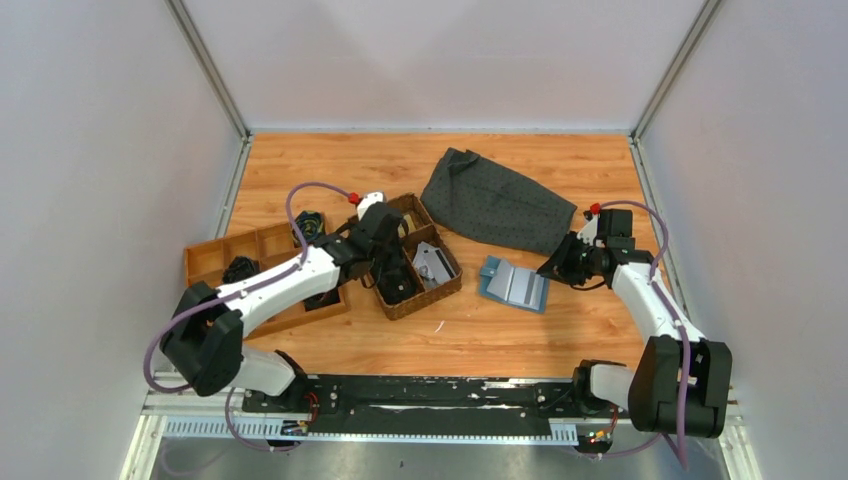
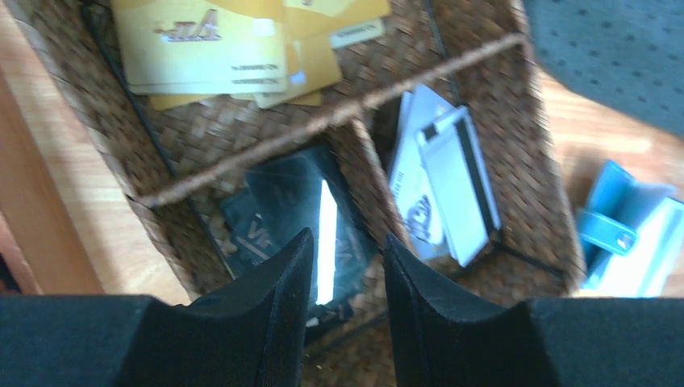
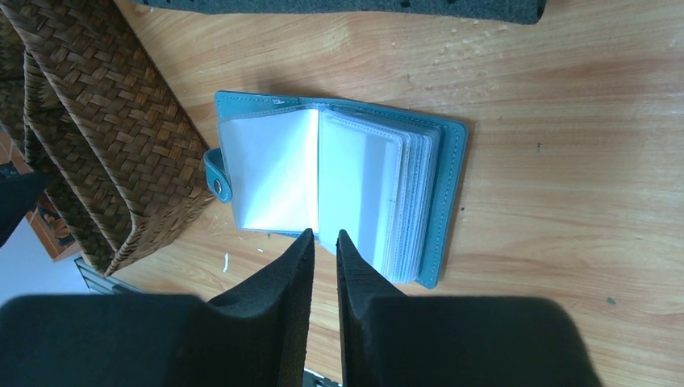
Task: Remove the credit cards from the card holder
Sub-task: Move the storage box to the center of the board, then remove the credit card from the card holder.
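1. I see one card holder (image 1: 513,284) lying open on the table, at 3 o'clock from the basket (image 1: 428,300).
2. I count perhaps nine credit cards (image 2: 210,44) across three compartments, but the view is blurred.
3. Left gripper (image 2: 347,235) is released and the right gripper (image 3: 324,234) is barely parted; both are empty.

The left arm (image 1: 290,285) is reaching forward and inward from its base, elbow bent, wrist tipping down so the left jaws are pointing steeply downward. Its two black fingers (image 2: 274,314) are standing apart with a clear gap, and nothing is being gripped between them. The right arm (image 1: 640,295) is rising from its base and leaning forward, its wrist angling inward toward the other arm. The right jaws are tilting down, their fingers (image 3: 274,298) showing only a thin slit between them, with nothing inside it.
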Available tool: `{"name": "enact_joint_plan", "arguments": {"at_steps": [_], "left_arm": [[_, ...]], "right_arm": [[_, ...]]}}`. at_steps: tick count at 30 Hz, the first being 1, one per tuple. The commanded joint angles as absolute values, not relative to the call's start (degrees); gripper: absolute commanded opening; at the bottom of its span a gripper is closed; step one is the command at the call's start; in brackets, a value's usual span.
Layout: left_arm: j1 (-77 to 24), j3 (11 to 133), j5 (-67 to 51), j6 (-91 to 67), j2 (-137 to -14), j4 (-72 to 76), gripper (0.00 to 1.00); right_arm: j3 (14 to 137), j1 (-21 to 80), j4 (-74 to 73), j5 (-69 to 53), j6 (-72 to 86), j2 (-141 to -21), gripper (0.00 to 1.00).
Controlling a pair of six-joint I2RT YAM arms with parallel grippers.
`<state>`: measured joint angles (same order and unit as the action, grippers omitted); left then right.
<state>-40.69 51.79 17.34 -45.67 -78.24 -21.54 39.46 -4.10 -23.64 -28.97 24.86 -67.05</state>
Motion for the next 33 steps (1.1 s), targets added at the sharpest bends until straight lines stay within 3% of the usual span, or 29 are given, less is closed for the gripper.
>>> {"name": "enact_joint_plan", "arguments": {"at_steps": [1, 18, 23, 28, 33], "left_arm": [[-36.6, 54.5, 16.4, -41.6, -82.4, -22.3, 0.41], [-30.2, 66.6, 22.6, -31.1, -92.7, -26.2, 0.4], [-30.2, 68.5, 18.8, -29.3, -90.8, -27.3, 0.39], [-36.3, 68.6, 16.6, -28.6, -81.3, -25.0, 0.42], [-44.6, 74.4, 4.0, -31.2, -83.8, -23.2, 0.43]], "right_arm": [[38.6, -3.1, -24.1, -29.3, 25.5, -66.7, 0.19], [37.8, -3.0, -25.3, -29.3, 24.5, -65.3, 0.19], [37.8, -2.9, -25.6, -29.6, 24.0, -65.4, 0.19], [37.9, -0.9, -25.9, -27.9, 23.4, -65.7, 0.19], [37.9, -0.4, -24.8, -28.5, 23.2, -69.0, 0.18]]}}
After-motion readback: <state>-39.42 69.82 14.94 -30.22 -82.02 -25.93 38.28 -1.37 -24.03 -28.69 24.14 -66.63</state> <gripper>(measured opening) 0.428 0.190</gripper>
